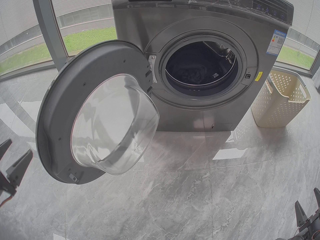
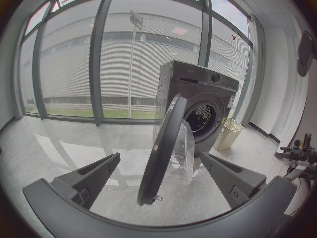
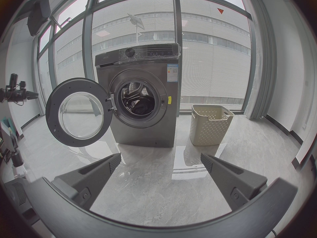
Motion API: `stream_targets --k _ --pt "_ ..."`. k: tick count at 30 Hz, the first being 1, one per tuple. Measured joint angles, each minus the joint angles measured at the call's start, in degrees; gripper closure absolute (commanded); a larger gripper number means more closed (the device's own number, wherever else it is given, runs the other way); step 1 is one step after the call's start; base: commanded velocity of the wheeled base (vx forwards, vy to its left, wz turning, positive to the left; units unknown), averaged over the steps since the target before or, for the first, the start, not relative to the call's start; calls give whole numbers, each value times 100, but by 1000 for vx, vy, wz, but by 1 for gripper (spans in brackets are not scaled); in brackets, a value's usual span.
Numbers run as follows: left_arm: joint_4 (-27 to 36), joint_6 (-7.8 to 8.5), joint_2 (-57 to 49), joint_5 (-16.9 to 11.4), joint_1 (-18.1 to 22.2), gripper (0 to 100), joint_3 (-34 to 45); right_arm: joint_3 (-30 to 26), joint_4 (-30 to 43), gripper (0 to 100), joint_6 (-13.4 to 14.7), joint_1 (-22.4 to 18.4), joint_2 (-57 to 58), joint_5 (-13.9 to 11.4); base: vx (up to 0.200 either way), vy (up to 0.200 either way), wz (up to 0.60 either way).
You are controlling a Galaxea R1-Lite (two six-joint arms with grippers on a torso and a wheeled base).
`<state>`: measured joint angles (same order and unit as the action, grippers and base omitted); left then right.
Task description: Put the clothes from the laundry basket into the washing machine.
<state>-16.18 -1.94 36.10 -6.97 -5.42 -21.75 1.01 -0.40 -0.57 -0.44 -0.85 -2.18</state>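
Note:
The grey washing machine [image 1: 200, 67] stands ahead with its round door [image 1: 96, 114] swung wide open to the left. Dark clothes [image 1: 196, 75] lie inside the drum [image 3: 138, 98]. A cream laundry basket [image 1: 281, 99] sits on the floor just right of the machine; no clothes show over its rim [image 3: 211, 111]. My left gripper [image 1: 10, 162] hangs low at the left edge, open and holding nothing, just short of the door. My right gripper [image 1: 308, 205] is low at the right, open and holding nothing, far back from the basket.
Grey marble floor [image 1: 186, 184] stretches between me and the machine. Glass window walls [image 1: 83, 20] with dark frames stand behind it. The open door [image 2: 161, 149] juts out into the left side of the floor. My left arm sits off to the far left.

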Motion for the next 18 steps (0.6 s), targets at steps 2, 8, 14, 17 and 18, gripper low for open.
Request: stream_targets --k 2,8,14,17,18 --pt "-155 -16 544 -176 -44 0 -210 0 0 0 0 0 0 0 0 0 0" --pt "-750 -55 1997 -996 -249 0 -829 0 0 0 15 0 -2 0 0 0 0" --pt "-859 -176 2495 -1180 -953 0 -984 0 0 0 15 0 -2 0 0 0 0" --pt "-847 -306 2443 -1187 -1491 0 -975 0 -2 0 17 0 -2 0 0 0 0" --pt "-818 -367 2374 -1187 -1720 0 -962 0 -2 0 17 0 -2 0 0 0 0"
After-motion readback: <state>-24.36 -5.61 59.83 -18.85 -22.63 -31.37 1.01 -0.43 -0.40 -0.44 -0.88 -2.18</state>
